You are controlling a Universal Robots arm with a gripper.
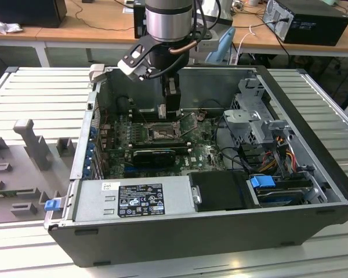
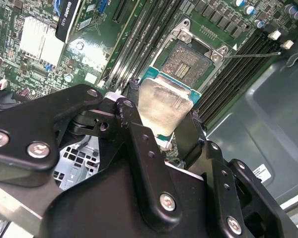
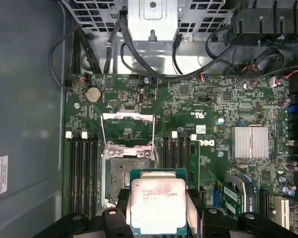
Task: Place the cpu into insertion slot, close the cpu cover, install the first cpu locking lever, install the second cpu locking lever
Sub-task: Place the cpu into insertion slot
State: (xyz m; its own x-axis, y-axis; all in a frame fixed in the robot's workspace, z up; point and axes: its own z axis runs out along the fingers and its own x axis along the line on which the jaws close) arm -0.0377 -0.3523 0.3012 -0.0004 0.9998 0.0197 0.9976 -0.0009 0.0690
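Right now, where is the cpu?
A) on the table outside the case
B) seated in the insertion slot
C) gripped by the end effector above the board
C: in the first wrist view the end effector clamps the cpu by its edges, while the insertion slot lies bare.

**Hidden and Cut Off**

In the first wrist view the cpu (image 3: 159,206) hides the side of the insertion slot (image 3: 118,173) nearest the gripper (image 3: 159,223), whose body the picture's edge cuts off. In the second wrist view the black fingers (image 2: 139,144) cover the cpu's rear corner. In the exterior view the arm (image 1: 168,23) blocks the fingertips, and the insertion slot's pins on the motherboard (image 1: 202,152) are too small to tell.
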